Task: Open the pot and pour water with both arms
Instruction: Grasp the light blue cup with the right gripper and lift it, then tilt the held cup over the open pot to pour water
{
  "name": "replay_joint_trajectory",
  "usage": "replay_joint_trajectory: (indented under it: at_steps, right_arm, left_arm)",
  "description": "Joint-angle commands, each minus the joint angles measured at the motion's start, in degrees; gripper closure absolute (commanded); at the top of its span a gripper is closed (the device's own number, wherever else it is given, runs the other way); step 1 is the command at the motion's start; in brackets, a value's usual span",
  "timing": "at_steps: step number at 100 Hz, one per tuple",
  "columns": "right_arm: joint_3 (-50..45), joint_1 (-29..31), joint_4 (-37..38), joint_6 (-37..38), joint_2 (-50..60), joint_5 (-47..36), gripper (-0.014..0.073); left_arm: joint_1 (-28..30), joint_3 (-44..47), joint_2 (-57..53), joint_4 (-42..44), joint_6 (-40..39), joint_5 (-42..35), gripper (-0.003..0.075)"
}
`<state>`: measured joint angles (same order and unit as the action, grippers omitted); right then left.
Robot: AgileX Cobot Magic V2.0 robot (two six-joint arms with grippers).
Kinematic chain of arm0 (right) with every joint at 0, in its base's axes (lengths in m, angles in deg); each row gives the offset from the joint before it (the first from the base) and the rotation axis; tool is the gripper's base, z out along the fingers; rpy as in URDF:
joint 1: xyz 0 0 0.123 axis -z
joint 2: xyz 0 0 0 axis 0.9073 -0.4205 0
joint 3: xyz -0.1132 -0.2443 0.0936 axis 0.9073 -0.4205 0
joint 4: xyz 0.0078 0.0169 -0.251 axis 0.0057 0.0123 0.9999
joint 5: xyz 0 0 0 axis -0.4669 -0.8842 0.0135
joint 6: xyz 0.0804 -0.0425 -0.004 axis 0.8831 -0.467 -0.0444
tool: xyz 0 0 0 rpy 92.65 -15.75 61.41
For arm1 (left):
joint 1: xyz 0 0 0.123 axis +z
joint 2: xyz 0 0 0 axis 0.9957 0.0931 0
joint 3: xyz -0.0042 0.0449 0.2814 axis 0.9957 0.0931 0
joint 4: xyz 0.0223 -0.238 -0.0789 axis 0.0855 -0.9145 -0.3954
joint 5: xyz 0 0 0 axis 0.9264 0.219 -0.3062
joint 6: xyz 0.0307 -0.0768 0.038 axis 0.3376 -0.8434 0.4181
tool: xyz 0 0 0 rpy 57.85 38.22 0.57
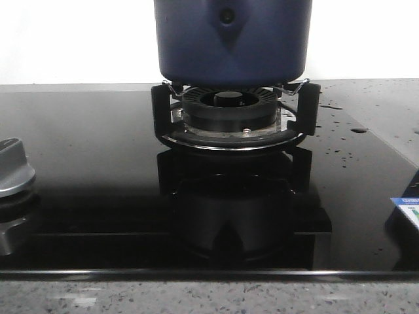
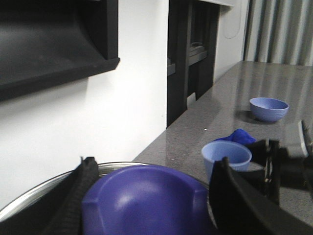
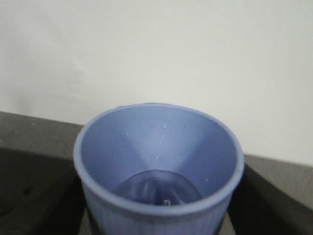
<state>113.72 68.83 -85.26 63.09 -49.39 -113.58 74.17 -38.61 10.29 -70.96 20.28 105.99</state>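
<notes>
A dark navy-blue pot stands on the prongs of a black ringed burner, directly above its centre; the pot's top is cut off by the edge of the front view, so whether it is covered cannot be told there. A pointed shield-shaped mount with a round rivet faces the camera on the pot's side. The burner rests on a glossy black glass cooktop, which mirrors the burner below it; water droplets speckle the glass to the right of the burner. A silver control knob sits well to the left of the burner, at the frame's edge; a blue and white label lies at the far right edge.

In the left wrist view, the left gripper has its two dark fingers spread on either side of a rounded purple-blue knob; whether they press on it cannot be told; a curved steel rim runs behind the knob. Beyond, on a grey speckled counter, stand a light blue cup, a crumpled blue cloth just behind it, and a blue bowl farther off.

In the right wrist view, a light blue ribbed cup fills the lower frame, with a little water at its bottom; the right gripper's fingers are hidden, so its grip cannot be told.
</notes>
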Motion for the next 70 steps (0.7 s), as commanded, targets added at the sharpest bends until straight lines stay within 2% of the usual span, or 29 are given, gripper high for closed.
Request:
replay_joint_trajectory:
  at_steps: [1,16,31,47,70]
  right_arm:
    - [6.5,-2.28,3.8,-0.57,3.36,-2.98,0.0377]
    - [15.4,-7.84,6.56,-0.57,2.62,5.23,0.0377]
    - [23.23,-13.44,10.26,-0.57,-0.44,8.82,0.0377]
    - [30.88,-17.52,19.53,-0.57,-5.58,15.42,0.0377]
    - [38.68,-19.41,31.31,-0.57,-12.06,17.04,0.0377]
  left_arm:
    - [0.6,-1.76,-4.0,-3.55,-0.59,1.16,0.0531]
    - [0.96,-0.01,-5.62,-2.53,-1.76,1.26,0.0531]
    - [1.07,4.89,-8.12,-2.53,-1.76,1.15,0.0531]
    - [1.07,9.97,-11.19,-2.53,-1.76,0.76,0.0531]
    - [1.07,14.3,-14.53,-2.4,-1.51,0.42,0.0531]
